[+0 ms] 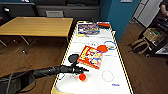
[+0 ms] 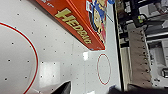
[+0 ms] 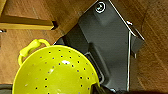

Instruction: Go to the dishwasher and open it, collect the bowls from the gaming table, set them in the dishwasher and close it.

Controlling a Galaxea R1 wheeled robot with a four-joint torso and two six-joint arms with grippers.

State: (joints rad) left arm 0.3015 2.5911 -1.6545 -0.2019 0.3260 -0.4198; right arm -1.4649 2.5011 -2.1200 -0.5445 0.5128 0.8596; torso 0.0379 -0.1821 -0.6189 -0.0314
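Wooden flooring is surrounding the gaming table (image 1: 117,75), serving as the bench. The left gripper (image 1: 83,70), grip state unclear, is reaching toward an orange bowl (image 1: 82,77) near its front edge; collecting seems underway, calling for a careful grasp.

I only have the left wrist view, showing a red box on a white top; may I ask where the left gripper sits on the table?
Observer: The head view has the left gripper over the gaming table's near end, beside a small orange round thing.
Operator: Anything else orange?
Observer: Another orange-red round thing lies at the red box's far corner.
Operator: And the right arm?
Observer: Its wrist view shows a yellow colander above wooden floor; held or not, I cannot tell.
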